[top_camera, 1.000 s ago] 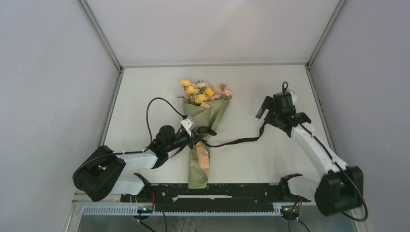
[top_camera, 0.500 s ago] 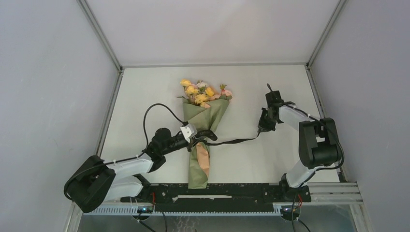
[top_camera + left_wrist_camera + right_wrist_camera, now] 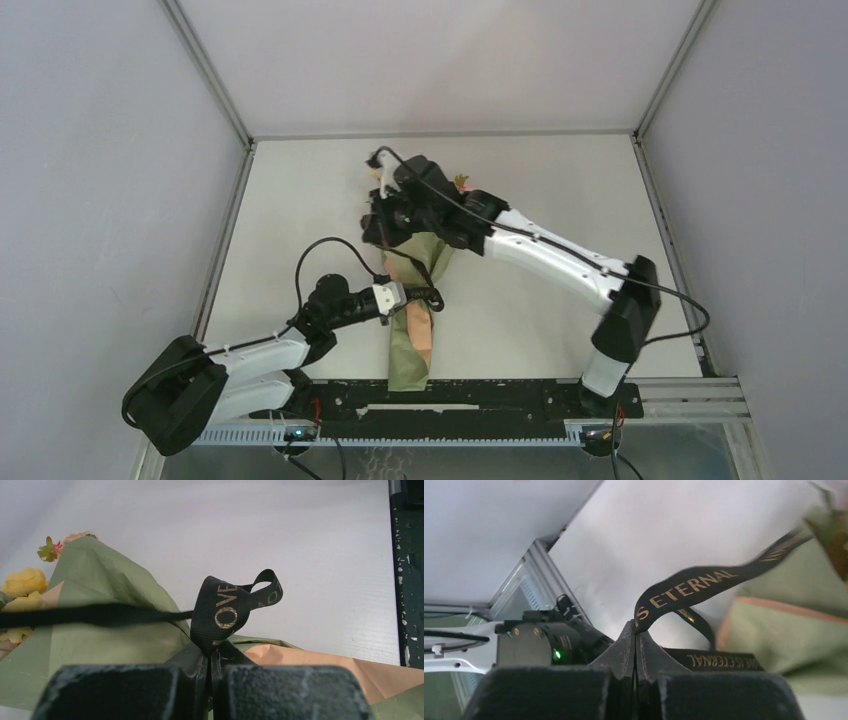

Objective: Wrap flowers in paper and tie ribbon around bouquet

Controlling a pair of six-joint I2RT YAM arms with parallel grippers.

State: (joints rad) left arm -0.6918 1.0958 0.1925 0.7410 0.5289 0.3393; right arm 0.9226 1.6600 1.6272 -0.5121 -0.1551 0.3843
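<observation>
Left arm (image 3: 262,349) extended low, left gripper (image 3: 210,656) clamped, right arm (image 3: 548,254) stretched across leftward, right gripper (image 3: 635,632) clamped.

Bouquet (image 3: 406,364) on white table (image 3: 565,170)

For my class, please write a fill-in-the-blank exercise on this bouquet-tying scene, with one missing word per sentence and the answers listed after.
1. The left claw and the right claw are both ____ on the ribbon.
2. The ribbon is black with ____ lettering.
3. The bouquet lies flat on the white ____.

Missing words: shut; gold; table.
</observation>
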